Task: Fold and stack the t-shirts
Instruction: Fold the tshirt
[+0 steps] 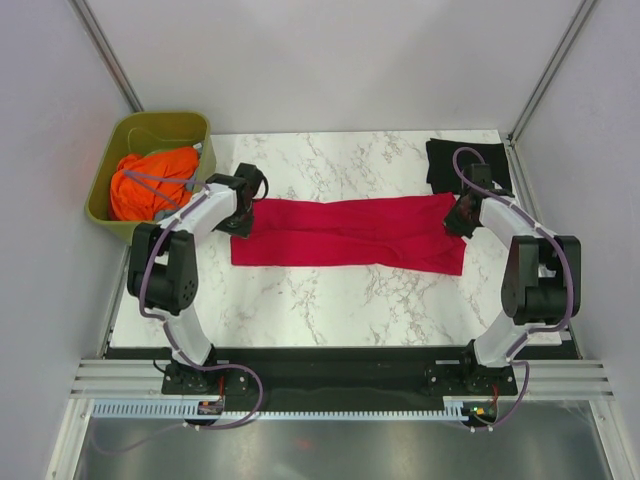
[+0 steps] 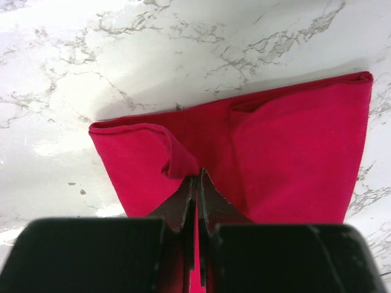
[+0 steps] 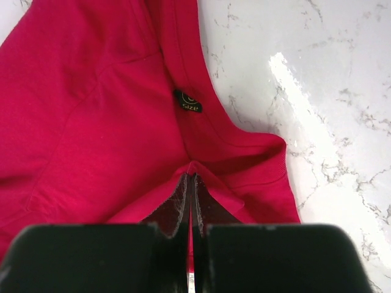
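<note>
Crimson t-shirt (image 1: 350, 233) lies in a long band across the marble table (image 1: 300, 300). The left gripper (image 2: 197, 182) and right gripper (image 3: 190, 174) each pinch one end. Farther back, a black t-shirt (image 1: 465, 165) lies at the right corner and an olive tub (image 1: 160, 128) holds orange cloth (image 1: 150, 185).

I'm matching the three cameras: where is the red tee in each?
Top: red tee across the middle of the marble tabletop.
Left wrist: lower centre and right, pinched by the left gripper.
Right wrist: left and centre, pinched by the right gripper.
Shared landmark: the marble tabletop.
</note>
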